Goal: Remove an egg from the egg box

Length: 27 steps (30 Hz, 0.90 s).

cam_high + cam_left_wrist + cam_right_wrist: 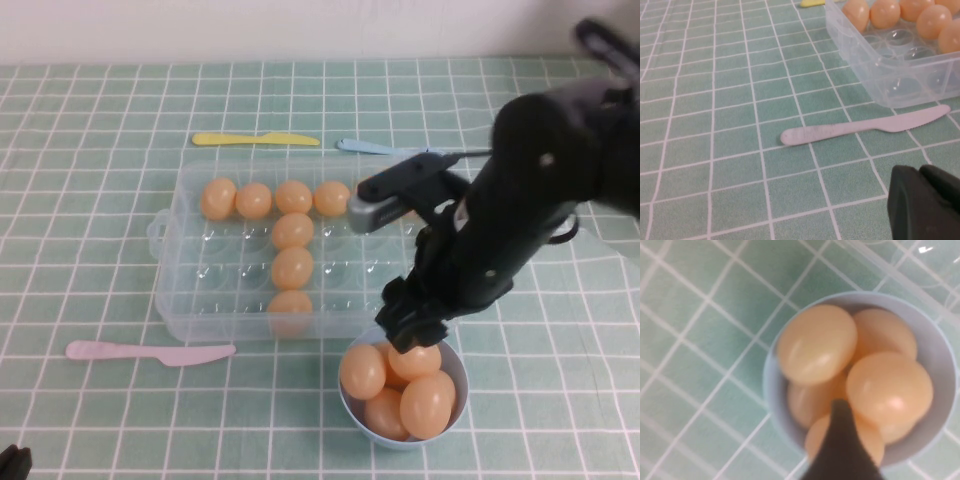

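The clear plastic egg box lies mid-table and holds several orange-tan eggs in a T shape. It also shows in the left wrist view. My right gripper hangs just over a light-blue bowl in front of the box's right end. The bowl holds several eggs, and the top one lies directly under the gripper. In the right wrist view the gripper shows as a dark wedge over the eggs in the bowl. My left gripper is shut and empty, low at the near left.
A pink plastic knife lies in front of the box and shows in the left wrist view. A yellow knife and a light-blue knife lie behind the box. A green checked cloth covers the table.
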Each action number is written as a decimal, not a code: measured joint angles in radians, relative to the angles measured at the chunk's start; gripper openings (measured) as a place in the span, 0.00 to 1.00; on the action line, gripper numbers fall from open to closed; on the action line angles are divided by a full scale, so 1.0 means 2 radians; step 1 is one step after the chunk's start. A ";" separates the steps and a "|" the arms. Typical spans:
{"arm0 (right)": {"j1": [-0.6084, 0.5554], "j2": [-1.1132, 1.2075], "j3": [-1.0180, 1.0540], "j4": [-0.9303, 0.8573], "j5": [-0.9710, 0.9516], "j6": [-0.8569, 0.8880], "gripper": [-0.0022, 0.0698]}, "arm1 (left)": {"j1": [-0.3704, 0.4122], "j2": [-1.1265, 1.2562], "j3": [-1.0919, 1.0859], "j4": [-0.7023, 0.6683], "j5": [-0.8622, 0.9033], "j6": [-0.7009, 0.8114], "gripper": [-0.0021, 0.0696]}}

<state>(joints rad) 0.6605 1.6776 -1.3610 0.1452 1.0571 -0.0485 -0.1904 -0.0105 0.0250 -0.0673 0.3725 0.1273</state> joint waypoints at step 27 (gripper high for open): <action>0.000 -0.267 0.162 0.038 0.088 0.004 0.01 | 0.000 0.000 0.000 0.000 0.000 0.000 0.02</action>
<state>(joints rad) 0.6605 1.1440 -1.0362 0.2211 1.2322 -0.0411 -0.1904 -0.0105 0.0250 -0.0673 0.3725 0.1273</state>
